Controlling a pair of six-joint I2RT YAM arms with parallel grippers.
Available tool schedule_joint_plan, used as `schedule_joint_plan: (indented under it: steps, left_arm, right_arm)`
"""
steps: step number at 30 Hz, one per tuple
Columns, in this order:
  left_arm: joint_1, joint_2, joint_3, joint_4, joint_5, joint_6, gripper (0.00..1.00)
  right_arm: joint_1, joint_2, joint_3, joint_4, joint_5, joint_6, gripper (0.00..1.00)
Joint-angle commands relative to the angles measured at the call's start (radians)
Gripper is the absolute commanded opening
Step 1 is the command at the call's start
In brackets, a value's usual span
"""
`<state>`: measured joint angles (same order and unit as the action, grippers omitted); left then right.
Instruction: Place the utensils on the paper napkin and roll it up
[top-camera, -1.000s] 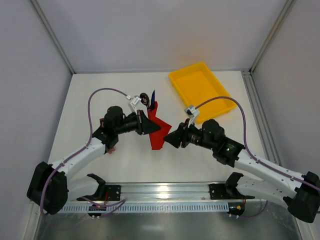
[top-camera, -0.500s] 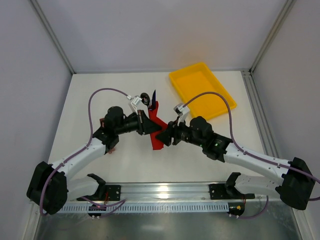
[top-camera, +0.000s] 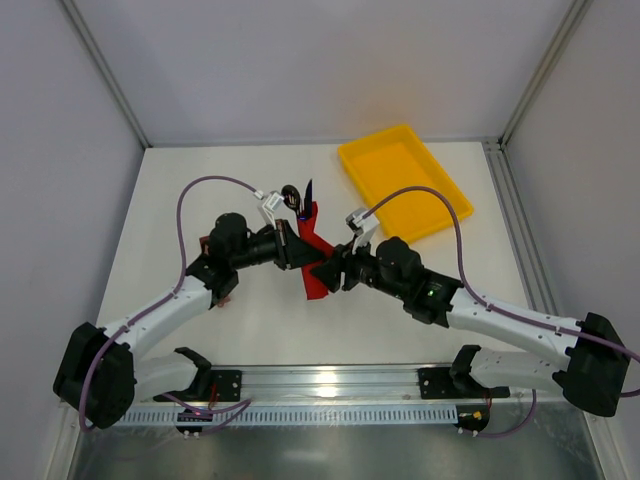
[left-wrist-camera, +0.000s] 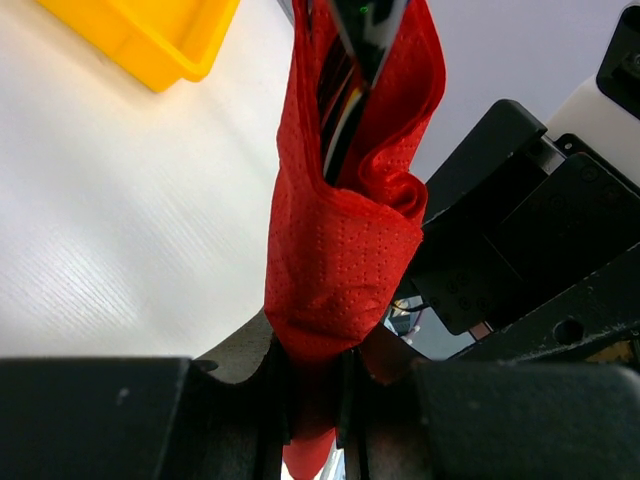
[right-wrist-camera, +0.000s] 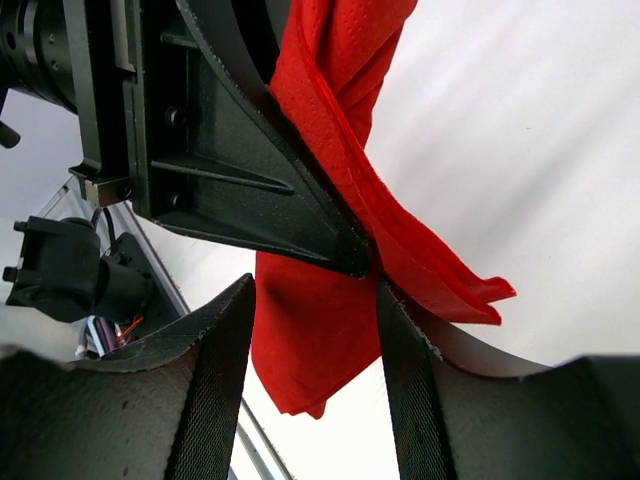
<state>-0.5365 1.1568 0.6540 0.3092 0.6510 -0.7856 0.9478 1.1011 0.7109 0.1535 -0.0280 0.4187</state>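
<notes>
In the overhead view, a red napkin (top-camera: 312, 264) is being held up off the white table (top-camera: 200, 170) at the centre. It is folded into a narrow bundle. The left gripper (top-camera: 314, 258) is being kept clamped on it from 9 o'clock.

Over the last second the right gripper (top-camera: 327, 272) is being brought in from near the yellow tray (top-camera: 372, 143), which lies at 1 o'clock of the napkin. It is now being shown right at the napkin's lower half, on the 4 o'clock side. This is being read as a second grip being set up, so that the rolling can be carried on by both arms.

The utensils (left-wrist-camera: 345, 95) are being carried inside the fold, with their ends sticking out at 12 o'clock, close to the left gripper.

In the left wrist view, the napkin's lower part is being pinched tightly between the left fingers (left-wrist-camera: 270, 400). In the right wrist view, the right fingers (right-wrist-camera: 215, 400) are being held apart, one on each side of the napkin's loose lower flap. Whether they are touching the paper cannot be told.
</notes>
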Motion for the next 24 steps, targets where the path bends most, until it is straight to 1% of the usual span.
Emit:
schedule_joint_plan:
  steps: [1, 7, 9, 10, 14, 24]
  left_arm:
    - [-0.010, 0.000, 0.003, 0.094, 0.032, -0.014, 0.00]
    - [-0.010, 0.007, 0.002, 0.084, 0.032, -0.009, 0.00]
    - [-0.010, 0.014, 0.004, 0.087, 0.035, -0.010, 0.00]
    - [-0.008, 0.014, 0.006, 0.091, 0.038, -0.015, 0.00]
    - [-0.010, 0.017, 0.015, 0.090, 0.042, -0.018, 0.00]
    - [-0.010, 0.014, 0.024, 0.105, 0.065, -0.027, 0.00]
  right_arm:
    - [0.008, -0.033, 0.033, 0.044, 0.089, -0.032, 0.54]
    - [0.016, -0.072, 0.013, 0.078, 0.106, -0.038, 0.54]
    - [0.016, -0.058, 0.021, 0.078, 0.102, -0.044, 0.55]
    - [0.016, -0.050, 0.028, 0.078, 0.099, -0.046, 0.57]
    - [0.017, -0.018, 0.025, 0.080, 0.074, -0.029, 0.57]
    - [0.026, -0.015, -0.004, 0.098, 0.065, -0.024, 0.59]
